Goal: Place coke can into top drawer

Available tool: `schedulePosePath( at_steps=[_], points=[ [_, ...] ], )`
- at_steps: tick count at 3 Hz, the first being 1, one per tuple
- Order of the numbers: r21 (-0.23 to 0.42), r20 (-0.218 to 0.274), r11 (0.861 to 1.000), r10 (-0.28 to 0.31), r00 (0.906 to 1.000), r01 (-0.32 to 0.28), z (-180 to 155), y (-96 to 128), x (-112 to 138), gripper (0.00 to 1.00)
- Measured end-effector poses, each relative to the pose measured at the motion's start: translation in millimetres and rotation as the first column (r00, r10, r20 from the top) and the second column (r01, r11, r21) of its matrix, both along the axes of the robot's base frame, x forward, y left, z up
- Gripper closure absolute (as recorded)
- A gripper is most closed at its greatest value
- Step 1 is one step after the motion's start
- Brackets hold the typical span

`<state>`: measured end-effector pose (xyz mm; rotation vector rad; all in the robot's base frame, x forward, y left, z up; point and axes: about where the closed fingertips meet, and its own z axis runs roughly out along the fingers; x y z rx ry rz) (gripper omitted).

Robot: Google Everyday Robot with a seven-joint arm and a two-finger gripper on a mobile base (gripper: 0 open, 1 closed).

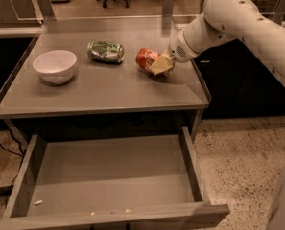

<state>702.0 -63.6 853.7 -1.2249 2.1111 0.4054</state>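
Reaching in from the right with the gripper [162, 64], low over the table [108, 92] and set right up against the right end of the coke can [145, 59]. Finding that can on its side toward the right of the tabletop, long axis running roughly left to right, right end tipped a little toward the front edge. Meeting it end-on from the right, then, not across the middle. Closed on the can, not merely resting against it. Passing over the green can [106, 51] just to the left and the bowl [55, 66] farther left, both apart from the action. Looking down to the drawer [108, 176], wide open below the table's front edge, a few specks on its bottom. Judging the move ahead as a lift, a carry forward past the table edge, then down into the drawer, almost straight toward the camera from where the can lies.
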Motion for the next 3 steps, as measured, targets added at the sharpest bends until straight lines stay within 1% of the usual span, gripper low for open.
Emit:
schedulePosePath(
  at_steps=[1,2,3],
  points=[
    [0.055,0.031,0.998,0.001,0.9995,-0.003,23.9,-3.4,-18.9,1.0],
    [0.095,0.075,0.995,0.011,0.9971,-0.018,46.0,-6.6,-48.7,1.0],
    [0.113,0.107,0.993,0.009,0.9942,-0.021,58.2,-12.2,-92.6,1.0]
  ],
)
